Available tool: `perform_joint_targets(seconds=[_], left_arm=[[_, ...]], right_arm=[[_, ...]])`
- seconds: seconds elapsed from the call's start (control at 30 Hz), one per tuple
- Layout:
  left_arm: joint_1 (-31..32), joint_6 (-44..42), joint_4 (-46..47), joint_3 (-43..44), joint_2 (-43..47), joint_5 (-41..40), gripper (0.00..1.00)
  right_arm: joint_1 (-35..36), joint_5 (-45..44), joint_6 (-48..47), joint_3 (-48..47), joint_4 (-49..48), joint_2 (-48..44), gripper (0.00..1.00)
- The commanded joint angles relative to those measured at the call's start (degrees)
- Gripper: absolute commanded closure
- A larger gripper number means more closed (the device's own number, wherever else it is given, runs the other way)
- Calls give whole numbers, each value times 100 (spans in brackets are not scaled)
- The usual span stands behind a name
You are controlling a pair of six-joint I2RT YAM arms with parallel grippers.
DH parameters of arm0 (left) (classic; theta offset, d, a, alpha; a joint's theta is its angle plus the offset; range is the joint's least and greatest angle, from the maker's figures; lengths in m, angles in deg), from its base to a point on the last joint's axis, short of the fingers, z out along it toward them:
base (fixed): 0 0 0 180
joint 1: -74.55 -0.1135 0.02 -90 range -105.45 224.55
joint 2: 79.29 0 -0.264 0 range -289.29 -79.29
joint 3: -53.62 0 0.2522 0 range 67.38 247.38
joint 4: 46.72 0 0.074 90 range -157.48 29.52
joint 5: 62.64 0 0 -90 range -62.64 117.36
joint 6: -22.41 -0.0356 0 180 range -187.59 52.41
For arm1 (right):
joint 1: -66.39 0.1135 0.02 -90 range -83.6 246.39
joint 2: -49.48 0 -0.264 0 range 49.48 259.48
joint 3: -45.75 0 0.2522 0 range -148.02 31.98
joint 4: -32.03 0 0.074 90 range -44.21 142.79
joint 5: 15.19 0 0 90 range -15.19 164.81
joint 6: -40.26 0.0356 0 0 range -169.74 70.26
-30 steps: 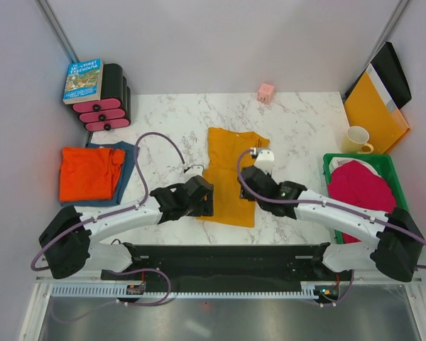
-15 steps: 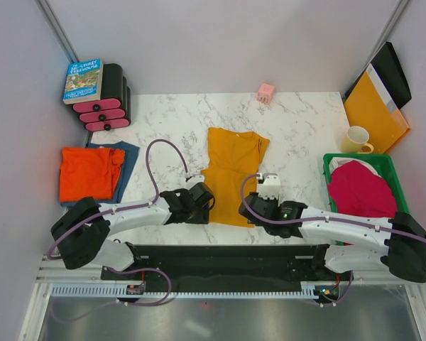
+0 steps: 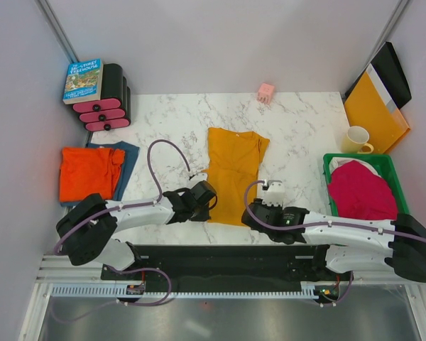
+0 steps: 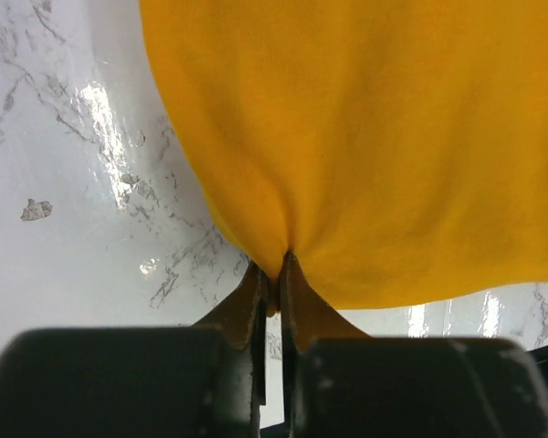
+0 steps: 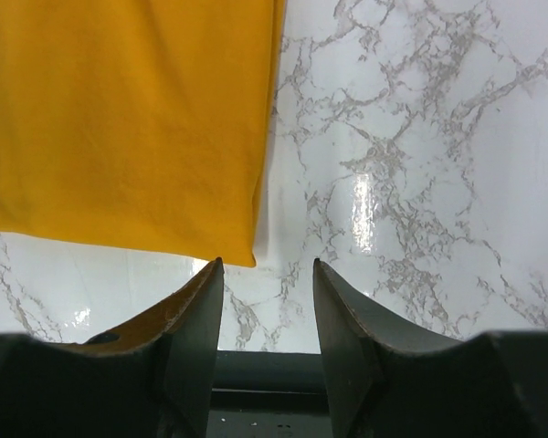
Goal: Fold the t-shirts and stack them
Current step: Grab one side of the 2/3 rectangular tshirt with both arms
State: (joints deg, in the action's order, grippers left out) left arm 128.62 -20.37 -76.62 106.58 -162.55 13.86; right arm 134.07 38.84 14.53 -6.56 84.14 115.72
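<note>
The white marble desk [image 3: 305,135] carries everything, and I place it all from the large mustard-yellow cotton t-shirt [image 3: 233,174] lying flat in its middle, collar at the far end, hem toward my bases.

Right of that shirt stands a green plastic crate [image 3: 373,157] with a magenta-pink t-shirt [image 3: 362,188] heaped inside. Well to the left of the mustard shirt lies a folded bright red-orange t-shirt [image 3: 89,172], resting on a dusty blue t-shirt [image 3: 128,160] whose edge shows on the side facing the mustard one. Far right of the mustard shirt, a stiff yellow-orange envelope folder [image 3: 373,114] leans at the desk's corner. Far left of it sits a black rack with pink round ends [image 3: 106,99], and a blue paperback book [image 3: 83,79] lies on top. Between the folder and the mustard shirt is a pale yellow mug [image 3: 355,138]. Beyond the shirt's collar sits a small pink cube [image 3: 266,91].

My left jaws are clenched on the mustard shirt's near left hem; the cloth puckers into a fold where they pinch it. My right jaws are released and part open, low over bare marble just beside the shirt's near right corner, with nothing between them.
</note>
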Motion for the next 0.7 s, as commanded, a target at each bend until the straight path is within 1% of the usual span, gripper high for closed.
perform_joint_targets(seconds=[0.0, 0.13, 0.27, 0.4, 0.5, 0.67], left_arm=[[8, 235, -117, -299, -129, 207, 98], [17, 261, -109, -413, -76, 233, 98], [25, 252, -109, -387, -137, 304, 98], [17, 244, -117, -360, -129, 348, 98], [34, 209, -117, -334, -120, 348, 98], [34, 191, -170, -360, -24, 348, 98]], right_arm=[[79, -156, 401, 171, 287, -295, 48], [70, 18, 595, 496, 279, -348, 45], [70, 256, 578, 638, -204, -147, 43], [70, 134, 464, 418, -547, 405, 40], [79, -15, 367, 77, -679, 766, 39], [79, -121, 279, -276, -741, 1084, 38]])
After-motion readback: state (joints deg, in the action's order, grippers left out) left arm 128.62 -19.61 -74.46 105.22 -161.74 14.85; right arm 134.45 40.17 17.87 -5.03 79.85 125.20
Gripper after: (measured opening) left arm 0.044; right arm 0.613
